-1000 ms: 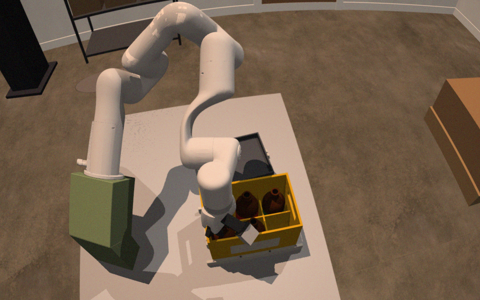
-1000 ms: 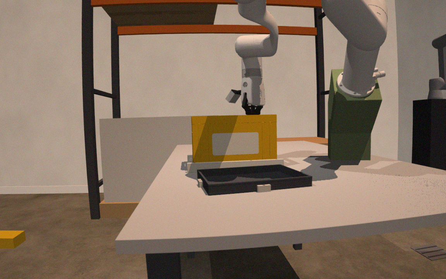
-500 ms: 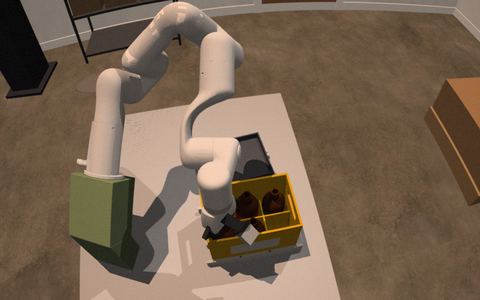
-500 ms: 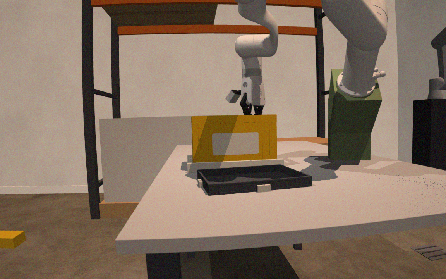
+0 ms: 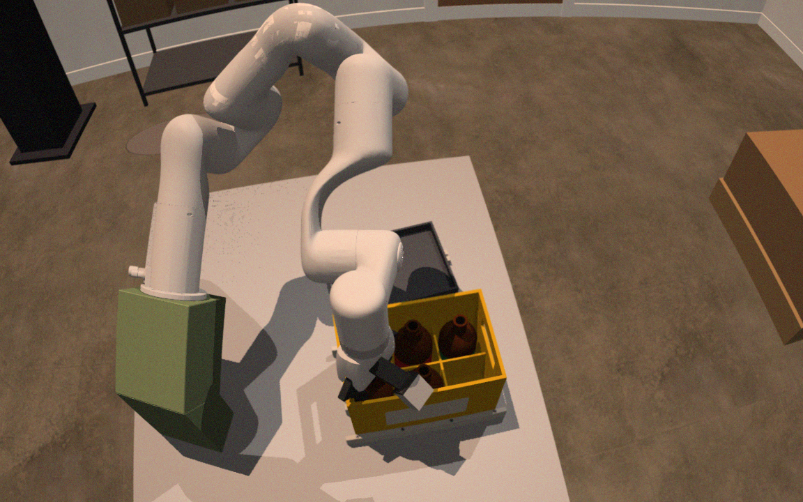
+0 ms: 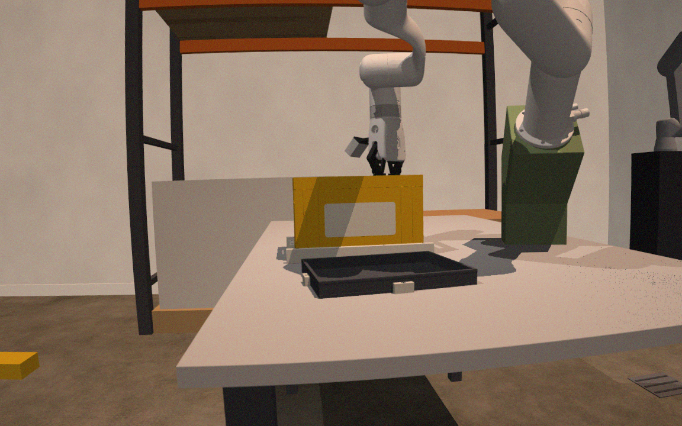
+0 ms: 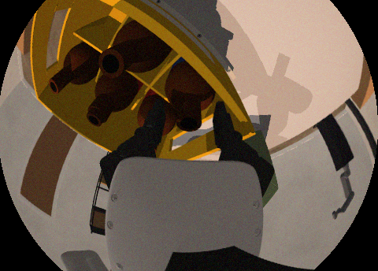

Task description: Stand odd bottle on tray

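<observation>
A yellow crate point(image 5: 442, 368) with dividers stands on the table and holds several brown bottles. Two bottles point(image 5: 413, 340) point(image 5: 457, 335) stand in its far cells, and a third bottle point(image 5: 431, 374) shows in a near cell. In the wrist view the crate point(image 7: 126, 61) shows several bottle mouths. My gripper point(image 7: 189, 109) is open, with its fingers either side of the neck of the nearest bottle point(image 7: 186, 98), not touching it. In the exterior view the gripper point(image 6: 386, 168) hangs at the crate's top edge. The black tray point(image 6: 388, 273) lies empty beside the crate.
The arm's green base block point(image 5: 167, 349) stands at the table's left. A metal shelf rack point(image 6: 153, 158) stands behind the table. A cardboard box point(image 5: 791, 224) sits on the floor to the right.
</observation>
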### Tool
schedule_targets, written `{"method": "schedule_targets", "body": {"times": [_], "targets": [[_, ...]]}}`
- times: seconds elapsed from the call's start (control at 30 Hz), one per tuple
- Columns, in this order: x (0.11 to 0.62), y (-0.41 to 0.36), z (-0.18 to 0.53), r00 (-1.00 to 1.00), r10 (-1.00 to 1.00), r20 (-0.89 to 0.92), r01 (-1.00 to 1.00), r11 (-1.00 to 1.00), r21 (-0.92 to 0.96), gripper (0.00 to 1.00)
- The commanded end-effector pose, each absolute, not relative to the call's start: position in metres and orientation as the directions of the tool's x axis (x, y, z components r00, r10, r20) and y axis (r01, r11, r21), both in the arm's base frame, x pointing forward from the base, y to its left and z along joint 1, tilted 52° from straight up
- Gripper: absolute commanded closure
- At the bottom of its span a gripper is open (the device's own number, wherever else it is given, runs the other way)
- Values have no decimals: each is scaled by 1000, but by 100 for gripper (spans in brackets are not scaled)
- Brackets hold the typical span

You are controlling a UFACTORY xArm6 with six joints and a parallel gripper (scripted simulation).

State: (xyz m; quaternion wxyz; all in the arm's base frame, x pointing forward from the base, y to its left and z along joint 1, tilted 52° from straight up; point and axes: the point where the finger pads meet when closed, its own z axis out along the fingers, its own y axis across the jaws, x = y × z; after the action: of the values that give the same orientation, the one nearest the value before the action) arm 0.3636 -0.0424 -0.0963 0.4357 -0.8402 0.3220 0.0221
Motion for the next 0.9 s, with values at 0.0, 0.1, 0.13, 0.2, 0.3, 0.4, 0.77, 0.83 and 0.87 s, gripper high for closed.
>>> {"method": "schedule_targets", "body": {"times": [0.0, 0.1, 0.13, 0.2, 0.3, 0.4, 0.77, 0.83, 0.87], "targets": [[364, -44, -96, 791, -524, -316, -560, -413, -718, 35], [364, -44, -96, 791, -524, -316, -560, -413, -718, 35], [364, -44, -96, 791, -524, -316, -560, -413, -718, 35], [364, -44, -96, 791, -524, -316, -560, -413, -718, 35], [364, -44, -95, 791, -524, -316, -560, -413, -718, 35], [364, -46, -94, 791, -524, -316, -560, -413, -718, 35], [359, -61, -82, 791, -524, -316, -560, -413, -718, 35], [357, -65, -78, 791, -524, -316, -560, -413, -718, 35], [356, -68, -76, 791, -524, -316, -560, -413, -718, 35]]}}
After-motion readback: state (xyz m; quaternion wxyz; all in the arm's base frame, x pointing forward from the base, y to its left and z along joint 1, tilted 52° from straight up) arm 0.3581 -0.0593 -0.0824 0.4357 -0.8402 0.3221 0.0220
